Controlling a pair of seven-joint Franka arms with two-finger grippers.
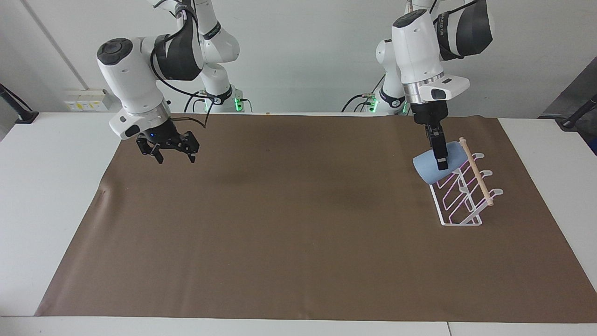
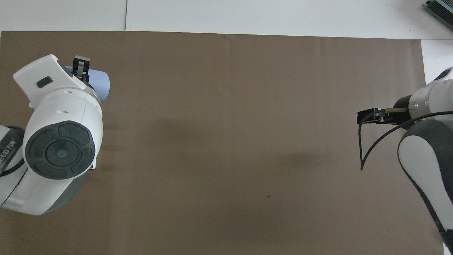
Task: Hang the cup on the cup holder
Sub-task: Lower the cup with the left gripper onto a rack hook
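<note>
The light blue cup (image 1: 425,170) hangs tilted on its side in the air, with my left gripper (image 1: 440,162) closed around its body. It is by the end of the cup holder (image 1: 480,184) farther from the robots, not touching the wooden dowel. The cup holder is a clear rack with pink-tinged prongs, standing on the mat at the left arm's end. In the overhead view the cup (image 2: 99,79) sticks out past the left gripper (image 2: 80,65), and the left arm hides the cup holder. My right gripper (image 1: 168,149) hangs open and empty over the mat at the right arm's end, also seen as the right gripper (image 2: 366,116) from overhead.
A brown mat (image 1: 298,224) covers most of the white table (image 1: 46,196). A grey device (image 2: 440,10) lies at one table corner, off the mat, farthest from the robots.
</note>
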